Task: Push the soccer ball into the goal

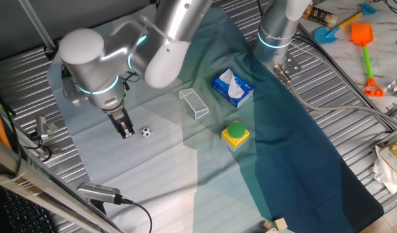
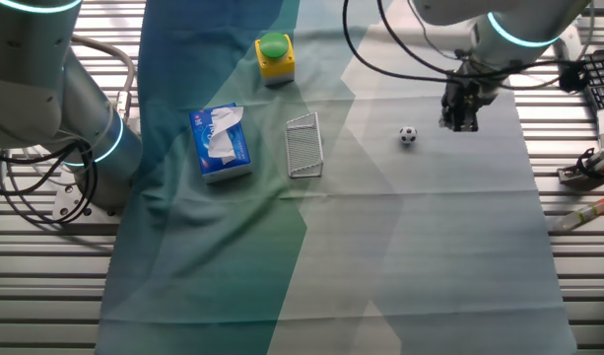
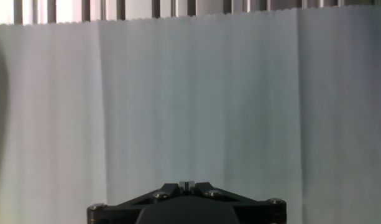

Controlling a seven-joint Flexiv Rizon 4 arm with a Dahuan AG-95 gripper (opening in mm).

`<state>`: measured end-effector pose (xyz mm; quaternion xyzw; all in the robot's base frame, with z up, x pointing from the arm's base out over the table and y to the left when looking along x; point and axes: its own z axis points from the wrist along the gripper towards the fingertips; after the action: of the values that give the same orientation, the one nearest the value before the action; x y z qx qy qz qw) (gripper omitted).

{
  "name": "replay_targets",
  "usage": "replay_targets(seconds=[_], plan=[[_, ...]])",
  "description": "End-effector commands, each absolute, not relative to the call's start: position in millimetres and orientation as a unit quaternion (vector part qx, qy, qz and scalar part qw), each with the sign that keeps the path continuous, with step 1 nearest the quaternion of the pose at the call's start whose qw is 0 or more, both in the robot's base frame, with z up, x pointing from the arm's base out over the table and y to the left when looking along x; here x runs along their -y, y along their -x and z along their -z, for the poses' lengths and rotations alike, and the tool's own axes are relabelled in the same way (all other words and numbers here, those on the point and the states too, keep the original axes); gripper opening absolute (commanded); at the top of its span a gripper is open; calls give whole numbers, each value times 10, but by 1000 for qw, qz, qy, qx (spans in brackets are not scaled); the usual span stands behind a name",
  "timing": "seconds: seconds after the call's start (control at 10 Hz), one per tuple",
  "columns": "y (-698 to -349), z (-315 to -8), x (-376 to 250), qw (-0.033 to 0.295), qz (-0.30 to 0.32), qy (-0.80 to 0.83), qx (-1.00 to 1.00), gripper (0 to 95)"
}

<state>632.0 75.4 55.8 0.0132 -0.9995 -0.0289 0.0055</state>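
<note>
The soccer ball is a tiny white ball with black patches on the pale cloth; it also shows in the other fixed view. The goal is a small clear box frame lying on the cloth beyond the ball, seen too in the other fixed view. My gripper is shut and empty, its tips low over the cloth just beside the ball, on the side away from the goal. It also shows in the other fixed view. In the hand view the shut gripper faces bare cloth; ball and goal are out of view.
A blue-and-white tissue pack lies behind the goal. A green button on a yellow base stands to the goal's right. A second arm's base stands at the cloth's far edge. Slatted metal surrounds the cloth.
</note>
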Motion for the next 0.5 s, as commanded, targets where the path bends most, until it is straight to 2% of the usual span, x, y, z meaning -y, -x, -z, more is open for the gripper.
replay_targets(seconds=[0.1,0.5], plan=[[-6273,-591,-743,9,23,-15,1000,0],[-6279,-595,-744,8,22,-9,1000,0]])
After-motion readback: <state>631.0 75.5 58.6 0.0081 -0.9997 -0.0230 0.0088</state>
